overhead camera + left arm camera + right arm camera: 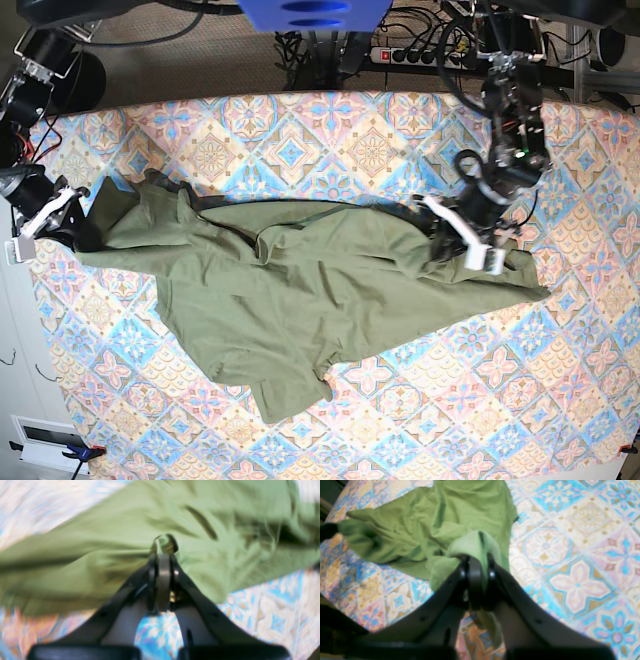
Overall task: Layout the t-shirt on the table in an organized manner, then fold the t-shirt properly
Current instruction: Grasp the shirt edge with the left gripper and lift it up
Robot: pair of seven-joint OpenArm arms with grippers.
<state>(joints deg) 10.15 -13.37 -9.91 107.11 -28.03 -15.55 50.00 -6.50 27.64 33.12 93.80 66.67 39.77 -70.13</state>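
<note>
Tiled floral table (400, 130) bears crumpled olive t-shirt (300, 290).

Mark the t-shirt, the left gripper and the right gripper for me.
t-shirt (300, 290): base view, middle of the spread body.
left gripper (163, 548): left wrist view, tips pinching green cloth.
right gripper (477, 560): right wrist view, tips shut on a fold.

No readable text, label, brand, number or sign in any view; wrist views blurred.
</note>
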